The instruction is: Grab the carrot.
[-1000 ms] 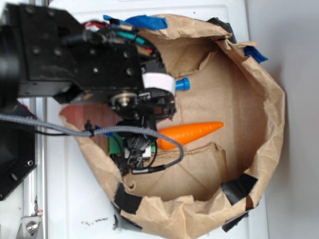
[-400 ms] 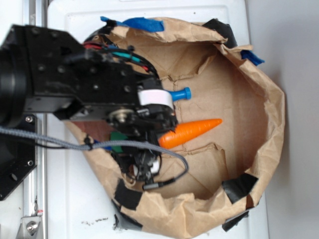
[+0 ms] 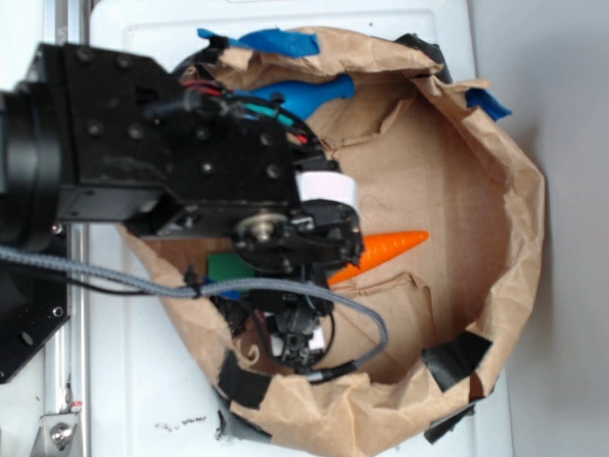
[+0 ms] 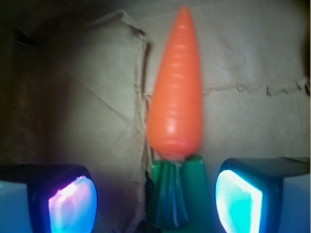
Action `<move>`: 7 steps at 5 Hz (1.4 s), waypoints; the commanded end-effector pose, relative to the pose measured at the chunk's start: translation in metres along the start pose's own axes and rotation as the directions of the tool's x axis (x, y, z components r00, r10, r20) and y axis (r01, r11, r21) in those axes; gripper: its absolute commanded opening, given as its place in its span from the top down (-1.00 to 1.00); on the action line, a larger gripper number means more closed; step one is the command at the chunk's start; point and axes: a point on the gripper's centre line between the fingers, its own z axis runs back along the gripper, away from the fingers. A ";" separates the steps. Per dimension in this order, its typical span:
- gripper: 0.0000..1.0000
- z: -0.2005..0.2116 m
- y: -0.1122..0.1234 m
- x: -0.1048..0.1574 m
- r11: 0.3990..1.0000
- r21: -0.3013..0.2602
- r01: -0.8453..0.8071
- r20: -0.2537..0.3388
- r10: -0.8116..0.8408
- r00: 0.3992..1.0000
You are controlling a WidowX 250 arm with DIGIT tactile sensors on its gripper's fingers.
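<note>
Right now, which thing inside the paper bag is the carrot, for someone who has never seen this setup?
Look into the open brown paper bag lying on the white surface. The carrot rests on the bag's floor near the middle, its pointed tip sticking out from under the black arm. It is the only orange, tapered thing there; the blue bottle sits by the bag's top edge and the green block is flat.

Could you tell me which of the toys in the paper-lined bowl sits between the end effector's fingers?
The carrot: its green stem lies between the open fingers; the blue bottle lies apart.
</note>
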 end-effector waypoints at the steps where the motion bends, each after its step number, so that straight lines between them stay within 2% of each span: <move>1: -1.00 -0.006 -0.011 0.020 0.999 0.003 0.040 0.070 -0.040 0.997; 3: -1.00 -0.014 -0.006 0.032 0.997 0.023 0.078 0.124 -0.081 0.989; 6: -1.00 -0.012 0.006 0.044 0.996 0.026 0.091 0.150 -0.094 0.984; 7: -1.00 -0.017 0.007 0.042 0.991 0.056 0.125 0.166 -0.133 0.977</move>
